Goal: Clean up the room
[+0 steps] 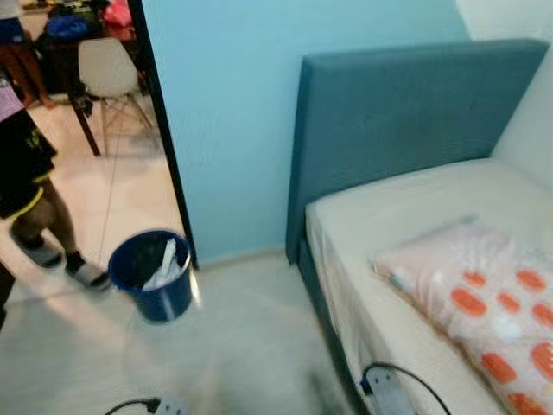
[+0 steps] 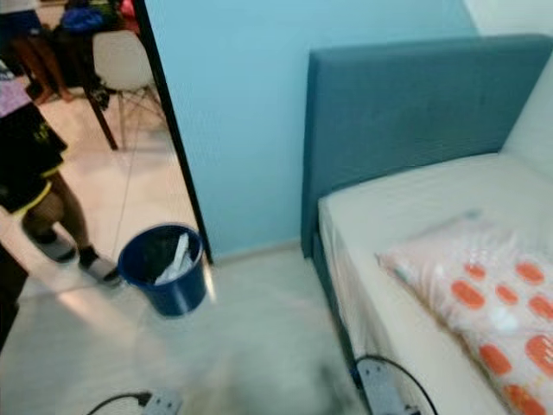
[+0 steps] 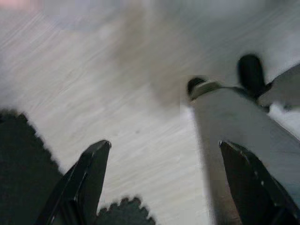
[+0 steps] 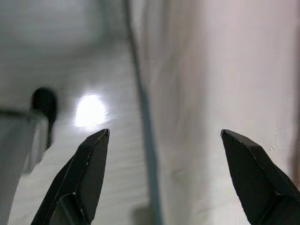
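Left eye view, bucket: we see a dark blue bucket (image 1: 154, 277) on the pale floor (image 1: 251, 346) at lower left of the frame, beside the black door edge, with white crumpled material (image 1: 166, 266) inside it.
Left eye view, bed: a bed (image 1: 406, 216) with a blue-grey headboard (image 1: 406, 121) fills the right half; a pink pillow with orange spots (image 1: 484, 303) lies on the cream mattress at lower right.
Left eye view, wall: a light blue wall (image 1: 233, 112) stands between the doorway and the headboard.
Left eye view, doorway: at upper left we see a white chair (image 1: 108, 69) in the next room, and a person's legs (image 1: 34, 216) at the left edge, feet just beside the bucket.
Right eye view: the same scene; at the bottom edge we see a grey part of the robot with a black cable (image 2: 380, 385) by the bed's side.
Left wrist view, left hand: our left hand (image 3: 164, 178) is released, its two black fingers (image 3: 91, 173) spread wide above pale, blurred floor; a grey robot part (image 3: 234, 136) lies between them, and a dark jagged-edged patch (image 3: 23, 159) shows at lower left of the frame.
Right wrist view, right hand: our right hand (image 4: 164, 173) is released too, fingers (image 4: 89, 168) well apart, over the cream side of the bed and the floor, where a bright glare spot (image 4: 90, 111) shows.
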`<state>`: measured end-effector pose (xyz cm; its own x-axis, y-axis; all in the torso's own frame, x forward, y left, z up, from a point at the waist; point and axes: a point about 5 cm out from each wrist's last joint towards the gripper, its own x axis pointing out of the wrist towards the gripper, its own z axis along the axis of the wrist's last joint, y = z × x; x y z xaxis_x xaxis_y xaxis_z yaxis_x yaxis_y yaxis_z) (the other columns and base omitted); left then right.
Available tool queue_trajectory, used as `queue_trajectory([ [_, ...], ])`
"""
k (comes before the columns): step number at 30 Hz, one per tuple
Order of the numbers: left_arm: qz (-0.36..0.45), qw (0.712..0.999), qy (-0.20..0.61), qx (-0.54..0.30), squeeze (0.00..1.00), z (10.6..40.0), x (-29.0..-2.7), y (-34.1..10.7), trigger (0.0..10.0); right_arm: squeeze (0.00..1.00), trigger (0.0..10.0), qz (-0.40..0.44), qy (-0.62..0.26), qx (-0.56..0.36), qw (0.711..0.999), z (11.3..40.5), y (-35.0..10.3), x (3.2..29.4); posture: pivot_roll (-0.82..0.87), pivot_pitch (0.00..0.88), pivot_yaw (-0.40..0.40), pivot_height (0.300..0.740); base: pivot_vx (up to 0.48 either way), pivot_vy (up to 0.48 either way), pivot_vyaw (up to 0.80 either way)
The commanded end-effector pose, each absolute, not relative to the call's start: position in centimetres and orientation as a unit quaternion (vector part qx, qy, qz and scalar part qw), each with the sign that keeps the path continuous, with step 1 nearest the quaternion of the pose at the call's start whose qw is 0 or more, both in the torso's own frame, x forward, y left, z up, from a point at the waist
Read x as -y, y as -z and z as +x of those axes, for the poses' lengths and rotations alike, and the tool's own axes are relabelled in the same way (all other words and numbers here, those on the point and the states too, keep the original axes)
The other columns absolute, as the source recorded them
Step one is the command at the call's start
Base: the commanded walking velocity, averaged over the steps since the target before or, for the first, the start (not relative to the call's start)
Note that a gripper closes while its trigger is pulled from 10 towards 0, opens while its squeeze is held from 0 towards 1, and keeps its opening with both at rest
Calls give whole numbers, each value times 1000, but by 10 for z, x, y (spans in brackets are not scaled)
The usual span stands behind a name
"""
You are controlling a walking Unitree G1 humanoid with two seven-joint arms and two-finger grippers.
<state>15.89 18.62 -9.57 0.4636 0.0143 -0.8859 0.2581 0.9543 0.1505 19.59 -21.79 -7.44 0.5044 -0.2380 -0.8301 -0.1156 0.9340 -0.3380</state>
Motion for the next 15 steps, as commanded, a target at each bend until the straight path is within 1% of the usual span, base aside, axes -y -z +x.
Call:
queue_trajectory([
  [1,131,834,62,-532,0,144,-199,100,10000,0,10000,-165,31,-508,845,187,80,213,-62,47,-39,735,0,-465,0],
  [3,131,834,61,-533,0,142,-201,100,10000,0,10000,-164,30,-507,845,186,80,213,-62,47,-39,735,0,-465,0],
  [5,131,830,57,-539,0,132,-211,101,10000,0,10000,-162,28,-507,846,185,81,211,-63,48,-40,735,0,-416,0],
  [7,133,829,55,-541,0,128,-216,102,10000,0,10000,-161,27,-506,847,185,81,210,-63,48,-40,735,0,-274,0],
  [9,132,827,48,-545,0,120,-221,103,10000,0,10000,-158,26,-502,850,187,81,207,-64,49,-38,735,0,0,0],
  [11,132,826,47,-546,0,118,-222,103,10000,0,10000,-157,26,-501,851,188,81,206,-65,48,-38,735,0,0,0],
  [15,135,824,53,-547,0,115,-214,106,10000,0,10000,-143,31,-482,864,201,75,201,-67,49,-36,735,0,0,0],
])
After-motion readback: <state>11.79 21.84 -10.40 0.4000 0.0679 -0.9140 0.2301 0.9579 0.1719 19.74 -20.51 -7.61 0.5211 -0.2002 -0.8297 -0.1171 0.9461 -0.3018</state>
